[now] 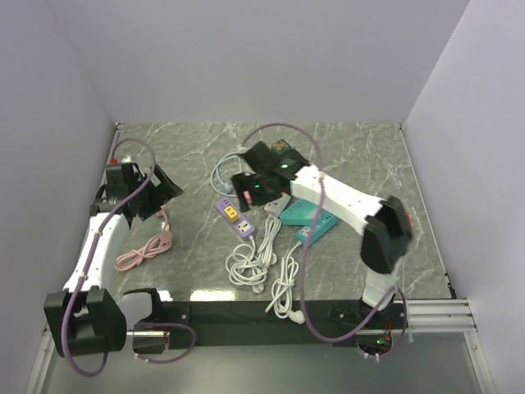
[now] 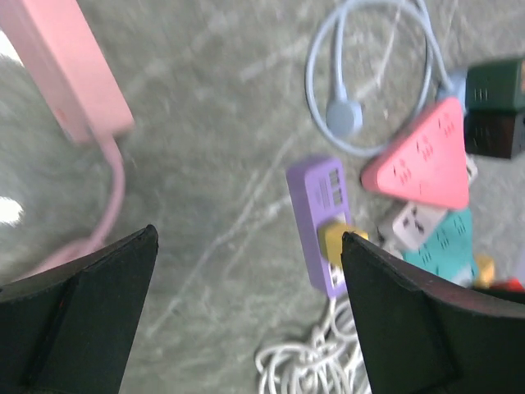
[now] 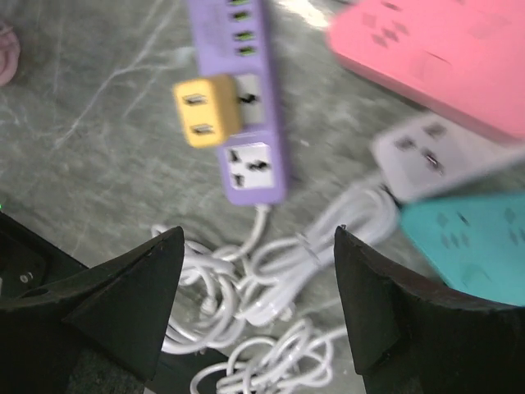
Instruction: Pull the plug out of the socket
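A purple power strip (image 1: 235,218) lies on the marble table left of centre, with a yellow plug (image 1: 232,213) seated in one of its sockets. The left wrist view shows the strip (image 2: 320,193) and the plug (image 2: 335,240) by my right finger. My left gripper (image 2: 248,234) is open over bare table, off to the strip's left (image 1: 166,191). My right gripper (image 3: 258,233) is open above coiled white cable, just beyond the strip's cable end; strip (image 3: 250,115) and plug (image 3: 207,111) lie ahead of it. Seen from above, the right gripper (image 1: 246,187) hovers behind the strip.
A pink strip (image 2: 74,70) with its pink cable (image 1: 144,250) lies at the left. A pink triangular strip (image 2: 422,160), a white strip (image 3: 435,156), teal strips (image 1: 316,223), a light blue cable (image 2: 369,74) and white cable coils (image 1: 250,264) crowd the middle. Walls enclose three sides.
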Controlling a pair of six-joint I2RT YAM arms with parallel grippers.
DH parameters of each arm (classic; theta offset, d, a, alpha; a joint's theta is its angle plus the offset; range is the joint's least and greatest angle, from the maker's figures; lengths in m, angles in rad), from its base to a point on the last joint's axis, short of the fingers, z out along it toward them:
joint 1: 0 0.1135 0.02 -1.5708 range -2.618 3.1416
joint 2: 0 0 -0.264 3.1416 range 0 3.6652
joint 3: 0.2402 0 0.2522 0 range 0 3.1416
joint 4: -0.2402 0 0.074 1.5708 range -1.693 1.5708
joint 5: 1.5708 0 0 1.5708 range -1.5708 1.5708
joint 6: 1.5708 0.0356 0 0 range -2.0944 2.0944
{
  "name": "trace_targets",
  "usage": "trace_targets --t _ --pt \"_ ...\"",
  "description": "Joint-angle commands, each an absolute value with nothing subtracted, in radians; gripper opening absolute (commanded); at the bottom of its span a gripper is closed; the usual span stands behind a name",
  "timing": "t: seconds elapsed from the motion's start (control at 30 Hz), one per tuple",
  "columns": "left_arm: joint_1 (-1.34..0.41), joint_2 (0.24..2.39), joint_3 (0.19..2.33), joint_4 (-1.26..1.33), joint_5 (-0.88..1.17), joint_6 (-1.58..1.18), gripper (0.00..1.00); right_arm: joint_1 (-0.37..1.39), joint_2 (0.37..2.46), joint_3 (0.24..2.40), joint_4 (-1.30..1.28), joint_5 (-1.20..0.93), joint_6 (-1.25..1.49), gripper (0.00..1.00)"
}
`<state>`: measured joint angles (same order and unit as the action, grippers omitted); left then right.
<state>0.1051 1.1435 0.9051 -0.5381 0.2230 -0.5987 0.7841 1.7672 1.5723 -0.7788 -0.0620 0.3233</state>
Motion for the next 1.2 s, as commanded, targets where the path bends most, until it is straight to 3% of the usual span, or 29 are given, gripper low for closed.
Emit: trace_targets --t 0.0,0.37,0.5,0.7,0.77,0.83,0.9,0.97,1.03,1.17 --pt "0.106 1.051 0.822 -0.451 0.350 -0.658 0.99 0.856 1.874 1.728 -0.756 -0.037 0.229 0.80" --pt "0.104 0.931 0.700 -0.424 0.423 -0.650 0.98 0.910 2.150 1.980 -0.819 -0.026 0.160 0.73" --pt "0.104 0.949 0.675 -0.361 0.465 -0.661 0.93 0.914 2.194 1.997 -0.841 -0.002 0.167 0.71" --pt "0.104 1.061 0.667 -0.200 0.606 -0.695 0.64 0.917 2.215 1.948 -0.818 -0.017 0.195 0.59" --pt "0.100 1.104 0.672 -0.152 0.658 -0.719 0.53 0.917 2.203 1.913 -0.801 -0.025 0.213 0.48" --pt "0.081 1.153 0.681 -0.085 0.698 -0.750 0.33 0.917 2.191 1.896 -0.779 -0.026 0.224 0.33" --pt "0.057 1.187 0.687 -0.037 0.733 -0.768 0.13 0.919 2.186 1.884 -0.769 -0.029 0.238 0.25" --pt "0.006 1.239 0.689 0.039 0.738 -0.791 0.01 0.919 2.178 1.876 -0.759 -0.031 0.253 0.12" --pt "-0.038 1.300 0.666 0.169 0.761 -0.845 0.01 0.919 2.171 1.871 -0.741 -0.035 0.264 0.01" --pt "-0.072 1.420 0.617 0.349 0.790 -0.934 0.01 0.916 2.169 1.870 -0.726 -0.019 0.301 0.00"
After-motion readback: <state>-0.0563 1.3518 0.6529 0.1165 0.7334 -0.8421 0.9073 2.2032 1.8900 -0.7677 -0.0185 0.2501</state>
